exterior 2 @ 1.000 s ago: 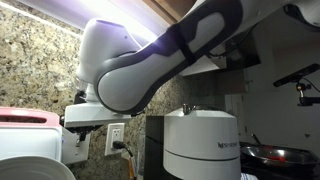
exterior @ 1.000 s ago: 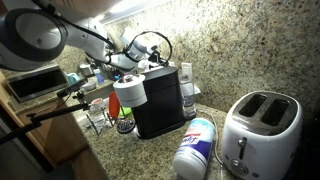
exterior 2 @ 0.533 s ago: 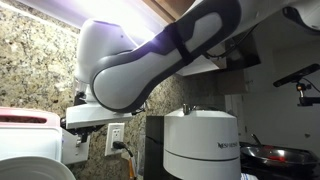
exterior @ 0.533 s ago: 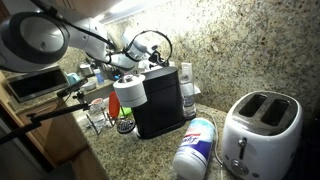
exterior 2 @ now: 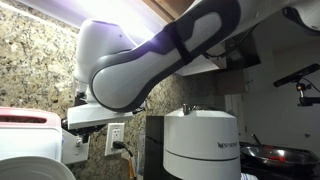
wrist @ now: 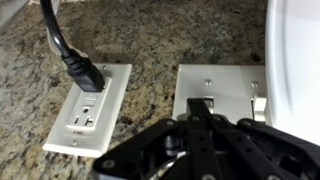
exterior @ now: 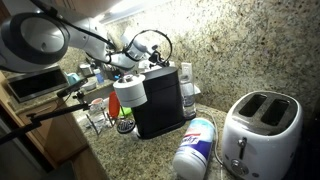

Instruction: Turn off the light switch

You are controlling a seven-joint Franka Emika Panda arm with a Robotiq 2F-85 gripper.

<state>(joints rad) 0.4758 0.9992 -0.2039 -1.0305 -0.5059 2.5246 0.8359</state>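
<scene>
Gripper (wrist: 200,104), jaws together, at light switch (wrist: 234,86), wrist view and exterior view 2.

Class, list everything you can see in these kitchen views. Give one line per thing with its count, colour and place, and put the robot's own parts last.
light switch plate: one, cream, on the granite wall, carrying two switches
outlet: one, cream, beside the plate on the same wall
plug: one, black, in the outlet's lower socket
toaster: one, white, on the counter
wipes canister: one, white and blue, lying beside the toaster
coffee machine: one, black, against the wall
pan: one, dark, at the far edge of an exterior view
robot arm: one, white and black, reaching to the wall
fingers: black, shut, tips at one of the switches
</scene>
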